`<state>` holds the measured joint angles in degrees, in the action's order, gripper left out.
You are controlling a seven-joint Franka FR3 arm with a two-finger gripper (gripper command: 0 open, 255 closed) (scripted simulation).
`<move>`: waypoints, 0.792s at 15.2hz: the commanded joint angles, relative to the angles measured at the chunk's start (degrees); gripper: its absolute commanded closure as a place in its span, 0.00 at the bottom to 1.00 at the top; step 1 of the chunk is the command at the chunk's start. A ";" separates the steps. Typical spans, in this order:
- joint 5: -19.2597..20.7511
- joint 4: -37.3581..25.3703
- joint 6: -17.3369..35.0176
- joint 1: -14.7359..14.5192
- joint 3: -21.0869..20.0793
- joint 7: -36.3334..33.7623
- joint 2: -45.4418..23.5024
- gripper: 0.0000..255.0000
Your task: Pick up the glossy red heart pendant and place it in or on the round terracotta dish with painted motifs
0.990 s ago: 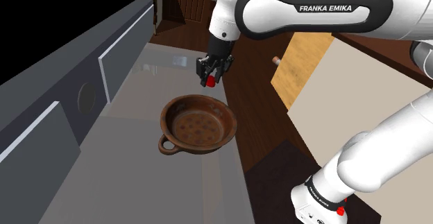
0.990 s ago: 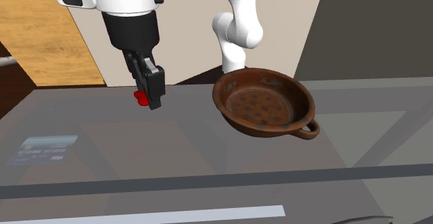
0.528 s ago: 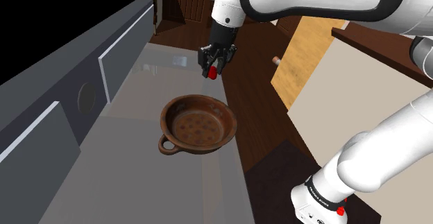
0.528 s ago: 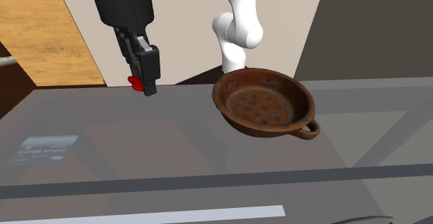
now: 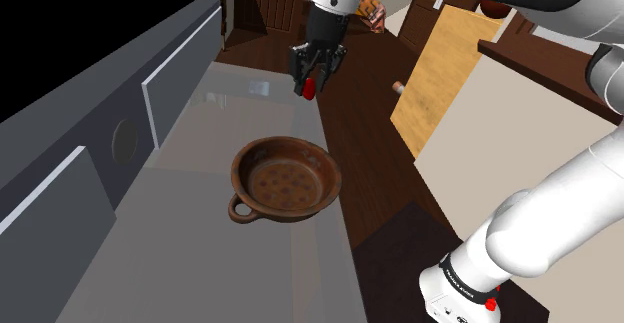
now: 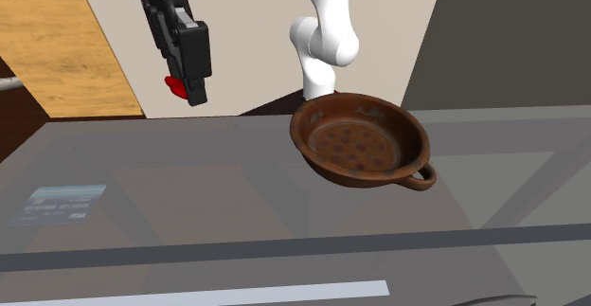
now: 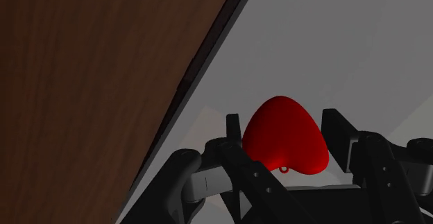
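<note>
Gripper [image 5: 307, 82] fingers pinch the glossy red heart pendant [image 7: 284, 138] between them. I read the pendant as held aloft over the grey countertop [image 5: 200, 231], near its edge by the wooden floor [image 7: 83, 84]. It is well apart from the brown spotted terracotta dish [image 6: 365, 115], which rests on the countertop.

A glossy grey counter [image 5: 200, 256] meets grey panelled fronts [image 5: 180, 71], one with a round dark hole [image 5: 125, 141], along its shoulder-view left edge, with a black area [image 5: 90, 11] above them, dark wooden floor [image 5: 350, 111] along its opposite edge and a light wooden panel [image 5: 445, 81] beyond.
</note>
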<state>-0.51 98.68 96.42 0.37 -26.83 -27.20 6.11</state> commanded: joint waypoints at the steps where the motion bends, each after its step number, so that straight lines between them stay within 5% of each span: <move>1: 0.13 -1.89 -1.65 0.02 -0.01 -0.01 -0.28 1.00; 6: 0.68 -7.02 -5.71 -0.03 -0.21 -0.31 -1.49 1.00; 12: -1.00 -4.24 -6.07 -3.23 -3.99 -7.19 1.98 1.00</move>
<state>-1.02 93.60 90.38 -2.33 -30.24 -33.24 7.15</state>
